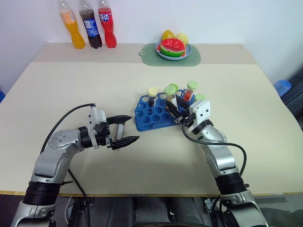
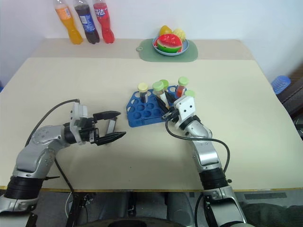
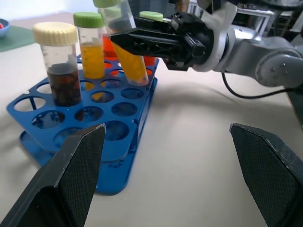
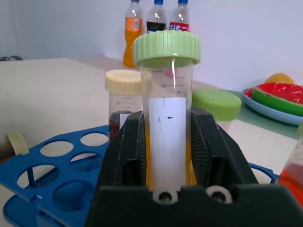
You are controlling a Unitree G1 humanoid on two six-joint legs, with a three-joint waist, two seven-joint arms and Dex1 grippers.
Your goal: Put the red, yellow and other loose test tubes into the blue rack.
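The blue rack (image 1: 147, 118) lies on the table's middle. My right gripper (image 1: 173, 108) is shut on a yellow test tube (image 3: 130, 64) with a green cap (image 4: 166, 47), holding it tilted over the rack's holes. Standing in the rack are a brown tube with a cream cap (image 1: 152, 96), a yellow tube with a green cap (image 3: 92, 54) and a red tube (image 1: 190, 91). My left gripper (image 1: 126, 128) hovers open and empty just left of the rack, pointing at it, with its fingers (image 3: 71, 177) wide apart.
Three soda bottles (image 1: 90, 28) stand at the table's far left. A green mat (image 1: 194, 57) with a fruit plate (image 1: 172, 49) sits at the far middle. A blue object (image 1: 283, 87) stands off the table's right edge.
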